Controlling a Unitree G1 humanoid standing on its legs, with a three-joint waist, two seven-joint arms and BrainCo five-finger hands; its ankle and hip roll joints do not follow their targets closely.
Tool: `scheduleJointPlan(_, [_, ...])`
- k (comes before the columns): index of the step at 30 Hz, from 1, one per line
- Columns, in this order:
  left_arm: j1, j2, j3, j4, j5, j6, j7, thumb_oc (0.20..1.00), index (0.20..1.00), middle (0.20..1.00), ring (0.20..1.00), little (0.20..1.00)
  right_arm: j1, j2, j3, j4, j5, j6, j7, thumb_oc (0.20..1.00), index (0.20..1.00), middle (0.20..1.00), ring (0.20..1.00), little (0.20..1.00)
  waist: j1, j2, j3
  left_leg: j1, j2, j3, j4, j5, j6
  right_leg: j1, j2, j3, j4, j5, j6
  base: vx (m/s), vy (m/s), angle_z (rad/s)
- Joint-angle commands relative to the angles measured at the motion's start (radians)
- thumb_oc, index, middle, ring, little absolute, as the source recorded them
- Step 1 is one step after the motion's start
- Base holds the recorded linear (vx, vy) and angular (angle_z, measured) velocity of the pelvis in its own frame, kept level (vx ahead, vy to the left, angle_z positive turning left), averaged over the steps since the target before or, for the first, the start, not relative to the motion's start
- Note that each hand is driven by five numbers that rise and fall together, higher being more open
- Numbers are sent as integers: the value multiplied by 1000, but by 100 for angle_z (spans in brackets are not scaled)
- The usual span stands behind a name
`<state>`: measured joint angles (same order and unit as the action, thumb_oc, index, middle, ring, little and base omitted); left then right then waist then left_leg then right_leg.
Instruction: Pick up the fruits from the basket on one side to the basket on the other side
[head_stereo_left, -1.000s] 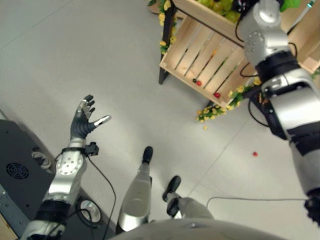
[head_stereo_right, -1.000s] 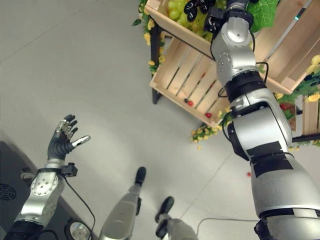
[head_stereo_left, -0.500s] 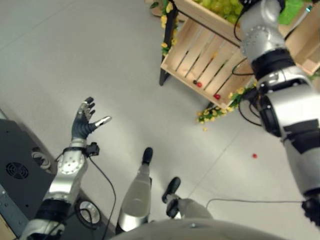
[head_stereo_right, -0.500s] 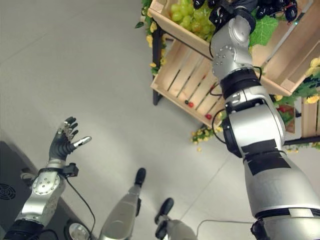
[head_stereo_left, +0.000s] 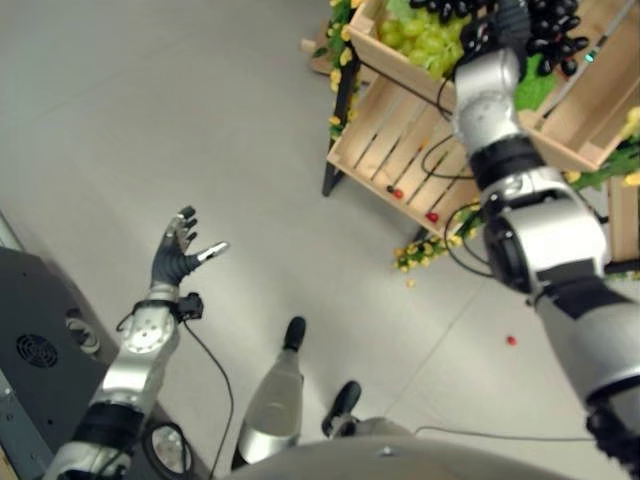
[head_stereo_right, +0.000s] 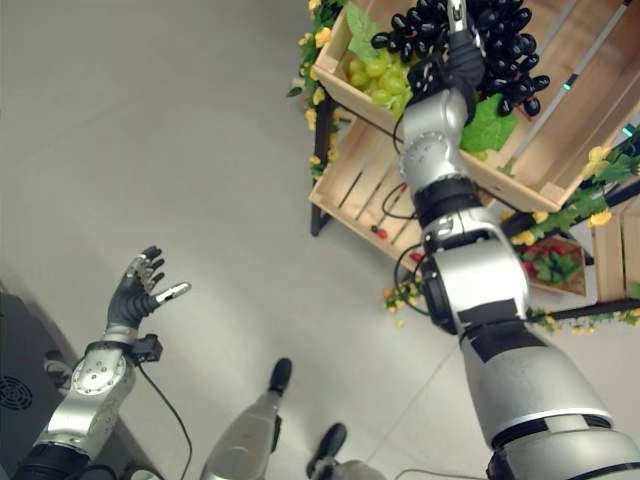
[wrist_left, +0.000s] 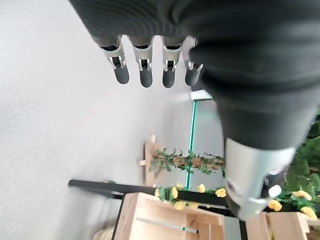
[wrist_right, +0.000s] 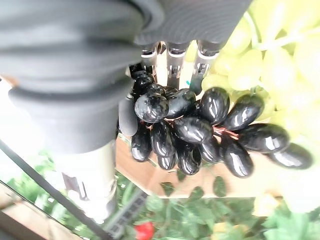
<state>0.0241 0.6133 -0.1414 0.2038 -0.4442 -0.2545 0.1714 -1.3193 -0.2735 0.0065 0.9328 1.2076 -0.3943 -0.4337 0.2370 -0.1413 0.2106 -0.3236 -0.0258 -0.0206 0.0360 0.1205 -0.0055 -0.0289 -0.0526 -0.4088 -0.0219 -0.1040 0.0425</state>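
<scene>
A bunch of black grapes (wrist_right: 200, 130) lies in the upper wooden crate (head_stereo_right: 520, 185), next to green grapes (head_stereo_right: 375, 75) and a green leaf (head_stereo_right: 487, 108). My right hand (head_stereo_right: 452, 62) reaches up into that crate. In the right wrist view its fingers (wrist_right: 170, 60) and thumb (wrist_right: 127, 117) are spread open at the black bunch. My left hand (head_stereo_left: 180, 255) hovers over the bare floor far to the left, fingers (wrist_left: 145, 70) straight and holding nothing.
A lower slatted crate (head_stereo_left: 400, 140) holds a few small red fruits (head_stereo_left: 397, 192). Yellow flowers (head_stereo_left: 425, 248) trail at its foot. One red fruit (head_stereo_left: 511, 340) lies on the floor. A black machine (head_stereo_left: 40, 335) stands at the lower left.
The camera has tilted up, so more of the upper crate and the black grapes show. My right hand stays at the black bunch. The left hand has kept its pose.
</scene>
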Motion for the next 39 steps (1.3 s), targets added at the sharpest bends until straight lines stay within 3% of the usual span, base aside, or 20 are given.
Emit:
scheduleJointPlan(1, [1,8,3,-27,47,-31,-4,1000,1000,1000,1000,1000,85,0,-15,-163,39,-120,29,1000,1000,1000,1000,1000,24,-16,-23,133,-31,14,-39,-132,-13,-38,-45,-19,54,42,54,19,16,8])
scheduleJointPlan(4, [5,-9,-5,-21,50,-34,-10,1000,1000,1000,1000,1000,168,43,-42,-310,37,-177,62,1000,1000,1000,1000,1000,24,-9,-31,144,-34,14,-44,-133,-12,-29,-45,-21,48,42,55,33,18,6])
scheduleJointPlan(5, [5,-15,-9,-19,50,-35,-6,1000,1000,1000,1000,1000,199,56,-50,-365,26,-224,47,1000,1000,1000,1000,1000,23,-5,-34,150,-36,14,-47,-133,-11,-24,-46,-22,47,41,55,28,10,3])
scheduleJointPlan(6, [6,-15,-9,-19,50,-35,-5,1000,1000,1000,1000,1000,204,58,-49,-372,20,-225,41,1000,1000,1000,1000,1000,23,-5,-35,151,-36,14,-47,-133,-11,-23,-46,-22,47,41,55,0,0,0])
scheduleJointPlan(10, [18,-23,-21,-26,68,-17,24,1000,1000,1000,1000,1000,256,136,-19,-546,-125,-269,-81,1000,1000,1000,1000,1000,18,5,-42,163,-36,16,-51,-134,-7,-16,-47,-17,45,44,54,0,0,0])
scheduleJointPlan(15, [33,-15,-32,-41,104,6,37,1000,1000,1000,1000,1000,254,147,4,-656,-256,-236,-213,1000,1000,1000,1000,1000,18,11,-53,172,-36,17,-57,-133,-7,-9,-48,-17,41,41,53,0,0,0])
scheduleJointPlan(20, [48,-8,-24,-55,117,12,37,1000,1000,1000,1000,1000,250,122,27,-720,-320,-218,-241,1000,1000,1000,1000,1000,17,7,-62,179,-38,16,-63,-131,-8,0,-47,-22,36,41,51,0,0,0])
scheduleJointPlan(31, [77,-20,5,-66,127,17,49,1000,1000,1000,1000,1000,284,86,150,-925,-455,-153,-183,1000,1000,1000,1000,1000,-2,1,-69,201,-33,33,-69,-135,-5,8,-45,-7,37,42,49,1,0,-1])
scheduleJointPlan(39, [93,-36,21,-69,109,8,53,1000,1000,1000,1000,1000,280,73,145,-944,-435,-164,-142,1000,1000,1000,1000,1000,-11,-4,-74,210,-30,42,-75,-138,-3,9,-42,2,35,42,50,10,2,-6])
